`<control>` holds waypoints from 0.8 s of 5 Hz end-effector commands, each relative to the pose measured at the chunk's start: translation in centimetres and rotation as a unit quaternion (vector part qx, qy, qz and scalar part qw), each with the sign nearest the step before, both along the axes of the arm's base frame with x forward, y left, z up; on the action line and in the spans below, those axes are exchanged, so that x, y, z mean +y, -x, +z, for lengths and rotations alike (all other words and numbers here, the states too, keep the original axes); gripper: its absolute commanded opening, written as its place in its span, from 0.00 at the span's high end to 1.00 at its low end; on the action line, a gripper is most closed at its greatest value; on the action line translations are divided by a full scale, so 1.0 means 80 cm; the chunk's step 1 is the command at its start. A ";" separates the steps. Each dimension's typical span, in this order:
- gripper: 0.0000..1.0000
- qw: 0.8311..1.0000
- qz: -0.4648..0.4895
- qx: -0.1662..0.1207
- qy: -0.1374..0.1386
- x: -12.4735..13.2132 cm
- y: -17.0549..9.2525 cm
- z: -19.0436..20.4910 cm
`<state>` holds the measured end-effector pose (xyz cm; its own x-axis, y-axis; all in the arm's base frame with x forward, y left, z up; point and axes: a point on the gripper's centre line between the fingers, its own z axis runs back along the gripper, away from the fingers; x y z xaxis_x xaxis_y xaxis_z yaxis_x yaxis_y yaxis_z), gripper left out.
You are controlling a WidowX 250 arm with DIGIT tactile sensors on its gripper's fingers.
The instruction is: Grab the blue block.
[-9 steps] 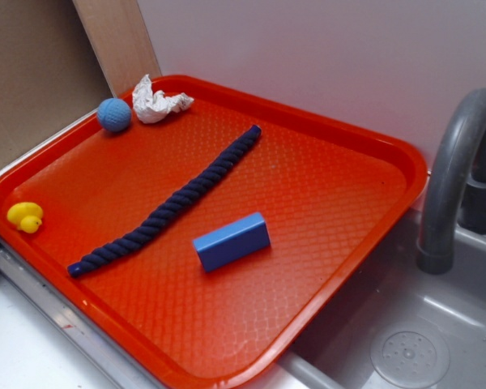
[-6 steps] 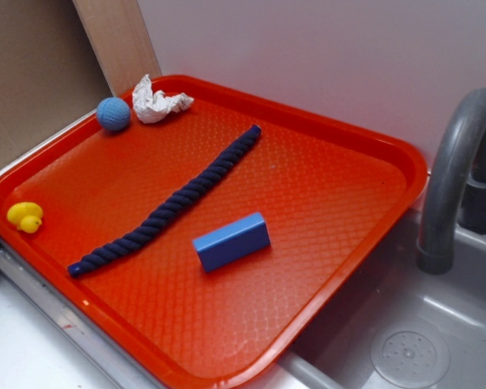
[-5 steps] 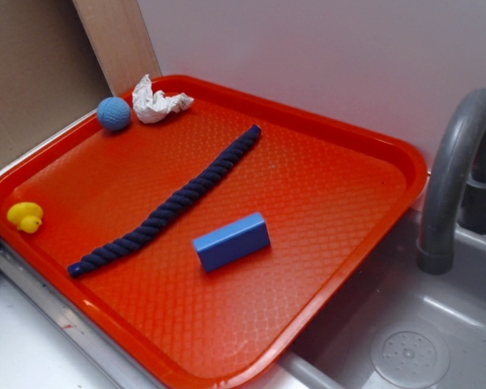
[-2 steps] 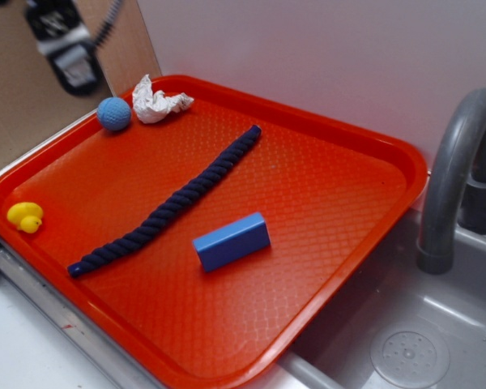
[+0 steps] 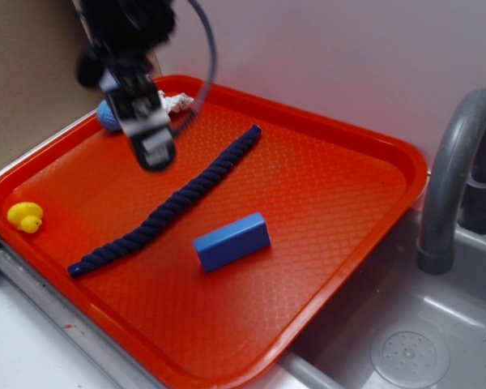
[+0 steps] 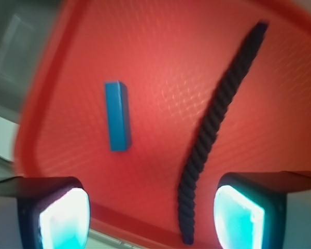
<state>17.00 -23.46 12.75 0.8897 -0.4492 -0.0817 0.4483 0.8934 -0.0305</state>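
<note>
At the far left of the red tray (image 5: 340, 130) a small yellow duck (image 5: 25, 216) sits near the rim. Next, at the back corner, a light-blue ball (image 5: 105, 119) and a crumpled white paper (image 5: 175, 101) are partly hidden behind my arm. My tool (image 5: 152, 151) hangs above the tray, blurred, over the back left part, touching nothing. In the wrist view its two fingers (image 6: 57, 215) stand wide apart and hold nothing between them. A dark navy rope (image 5: 170, 203) lies diagonally across the middle of the tray. To the right of the rope, apart from it, the blue block (image 5: 232, 241) lies flat on the tray, nearer to the front edge. At the far right a grey faucet (image 5: 454, 170) rises over the sink (image 5: 405, 348).
</note>
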 end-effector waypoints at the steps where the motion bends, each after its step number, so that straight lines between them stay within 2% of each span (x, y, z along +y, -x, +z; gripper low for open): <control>1: 0.00 0.998 -0.051 0.029 -0.002 -0.038 0.010 -0.030; 2: 0.00 0.997 -0.054 0.042 -0.031 -0.046 0.007 -0.052; 3: 0.00 0.995 -0.075 0.055 -0.037 -0.052 0.007 -0.072; 4: 0.00 0.993 -0.072 0.067 -0.061 -0.059 0.007 -0.089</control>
<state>17.34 -27.09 3.67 0.7921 -0.5234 -0.3142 0.5599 0.8279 0.0323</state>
